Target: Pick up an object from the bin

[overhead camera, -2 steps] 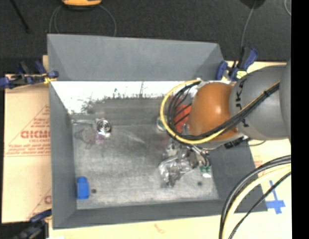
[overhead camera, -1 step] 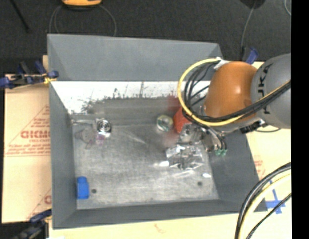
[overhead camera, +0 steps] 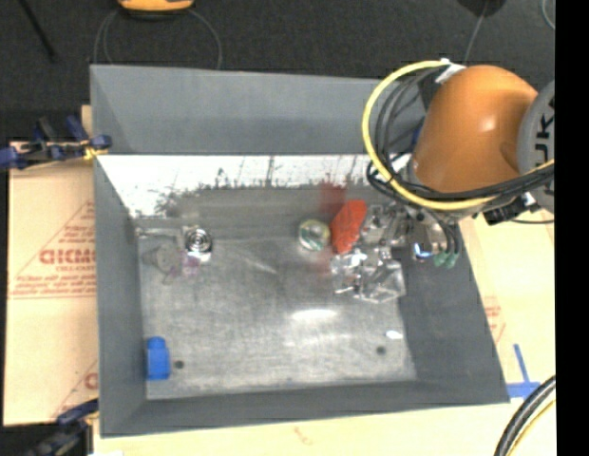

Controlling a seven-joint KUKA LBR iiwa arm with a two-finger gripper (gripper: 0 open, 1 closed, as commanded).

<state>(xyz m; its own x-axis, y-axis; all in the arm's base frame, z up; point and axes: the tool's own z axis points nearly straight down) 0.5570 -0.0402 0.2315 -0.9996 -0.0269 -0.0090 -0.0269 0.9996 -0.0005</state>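
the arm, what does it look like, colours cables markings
The arm is pale grey with black lettering, cut off and unreadable, and wears a smooth, dome-shaped orange cover. A yellow cable and several black cables loop round the cover. The gripper is shiny silvery metal, with small green and blue bits near its base.

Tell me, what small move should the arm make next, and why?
Probably a short shift toward the back wall of the bin, then down. The gripper hangs just beside the orange-red block, the nearest thing to it, with a greenish ball close on the block's left.
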